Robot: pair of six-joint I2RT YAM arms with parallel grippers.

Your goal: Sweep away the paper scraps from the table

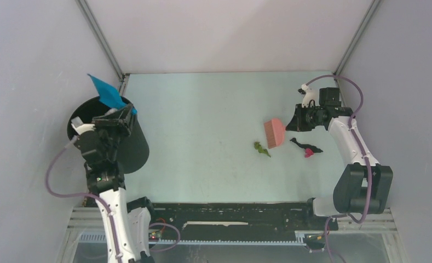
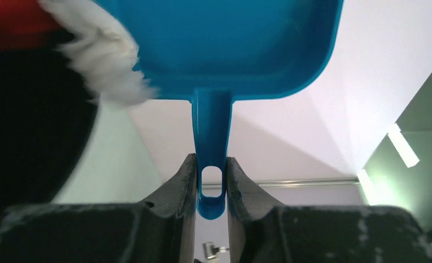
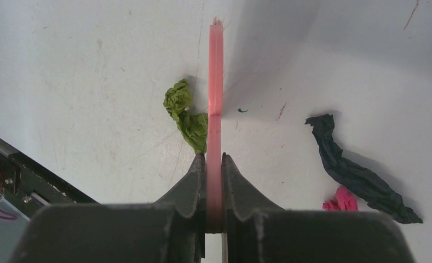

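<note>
Evidently green, black and magenta paper scraps (image 1: 261,148) lie right of centre on the tabletop (image 1: 202,109), flanking the pink brush (image 1: 274,133), which the right tool (image 3: 214,160) clamps firmly. At frame left the left tool (image 2: 211,167) pinches the handle of the blue dustpan (image 2: 224,44), the pan tilted above the black bin (image 1: 137,148). Emptying seems in hand; next the pan must come down beside the scraps.

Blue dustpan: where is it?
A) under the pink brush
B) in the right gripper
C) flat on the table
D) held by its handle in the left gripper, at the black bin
D: the left gripper clamps the blue dustpan by its handle, at the black bin.
</note>
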